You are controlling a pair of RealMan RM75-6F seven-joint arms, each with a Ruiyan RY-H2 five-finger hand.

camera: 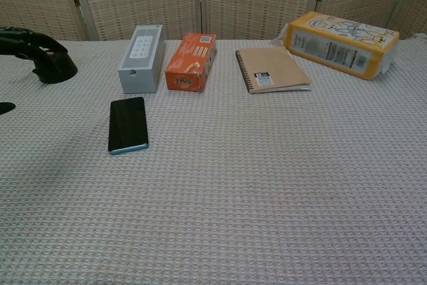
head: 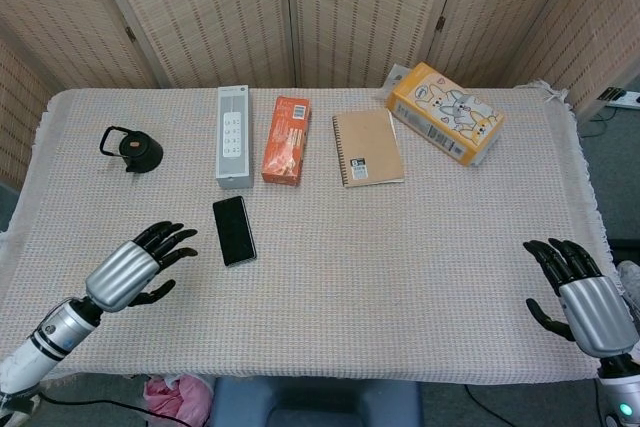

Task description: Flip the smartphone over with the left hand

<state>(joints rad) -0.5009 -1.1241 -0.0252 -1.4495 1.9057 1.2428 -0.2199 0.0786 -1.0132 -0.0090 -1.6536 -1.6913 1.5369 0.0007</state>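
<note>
A coarse, matt waffle-weave beige tablecloth (head: pixel 400 267) covers the table. The black smartphone (head: pixel 234 230) has a glossy glass face. Each robot hand, left (head: pixel 135 267) and right (head: pixel 585 297), pairs brushed silver metal with matt black plastic fingers (head: pixel 172 239).
</note>
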